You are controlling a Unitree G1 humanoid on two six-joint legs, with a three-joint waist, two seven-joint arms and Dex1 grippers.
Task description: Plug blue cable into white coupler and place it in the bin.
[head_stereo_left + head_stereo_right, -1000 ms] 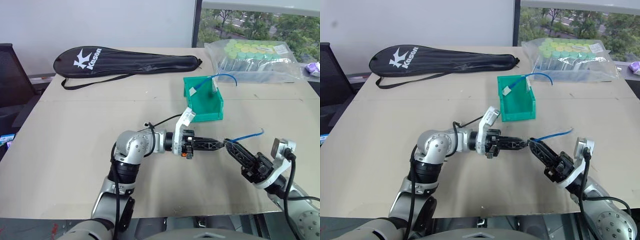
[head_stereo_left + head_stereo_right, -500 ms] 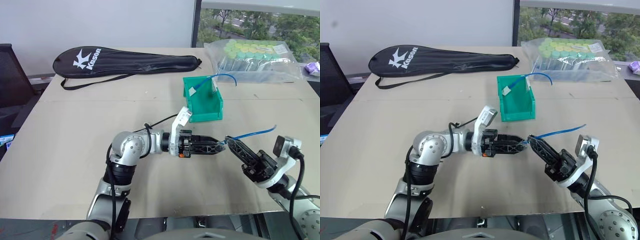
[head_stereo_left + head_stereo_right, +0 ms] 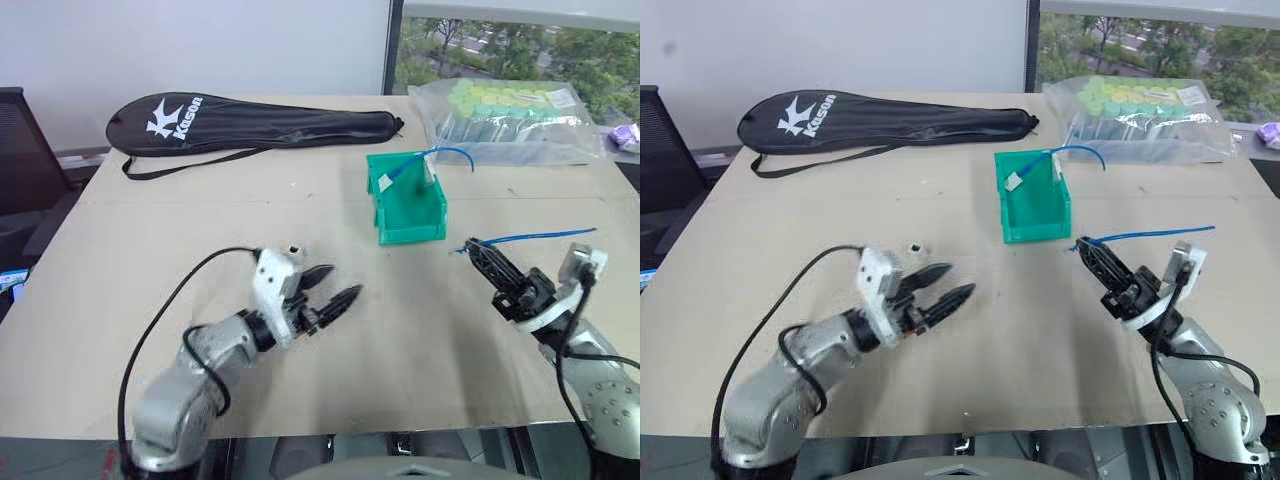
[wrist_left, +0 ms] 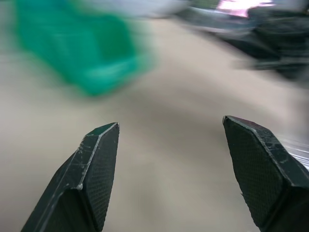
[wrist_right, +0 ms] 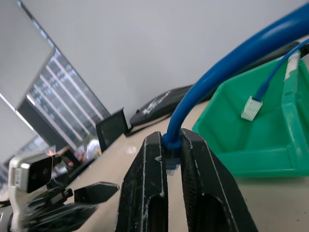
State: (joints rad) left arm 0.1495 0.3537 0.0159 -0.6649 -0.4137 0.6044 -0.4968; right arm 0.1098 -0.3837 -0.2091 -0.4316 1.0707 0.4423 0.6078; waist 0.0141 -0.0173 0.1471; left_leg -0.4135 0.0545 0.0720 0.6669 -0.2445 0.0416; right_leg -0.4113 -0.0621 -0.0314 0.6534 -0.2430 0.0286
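Observation:
The blue cable (image 3: 530, 238) is clamped at its plug end in my shut right gripper (image 3: 470, 245), and its free length trails off to the right above the table. In the right wrist view the cable (image 5: 227, 67) rises from between the fingers (image 5: 145, 193); I cannot tell if a coupler sits on the plug. The green bin (image 3: 410, 225) stands just beyond and left of that gripper, holding another blue cable with a white end piece (image 5: 251, 107). A tiny white cube (image 3: 915, 246), possibly the white coupler, lies on the table. My left gripper (image 3: 343, 280) hangs open and empty.
A black racket bag (image 3: 250, 122) lies across the back of the table. A clear bag of green-capped tubes (image 3: 505, 120) sits at the back right. A black chair (image 3: 25, 160) stands off the table's left edge.
My left gripper has opened and drawn back to the left, away from the right one. The right gripper has carried the cable's end up and toward the bin.

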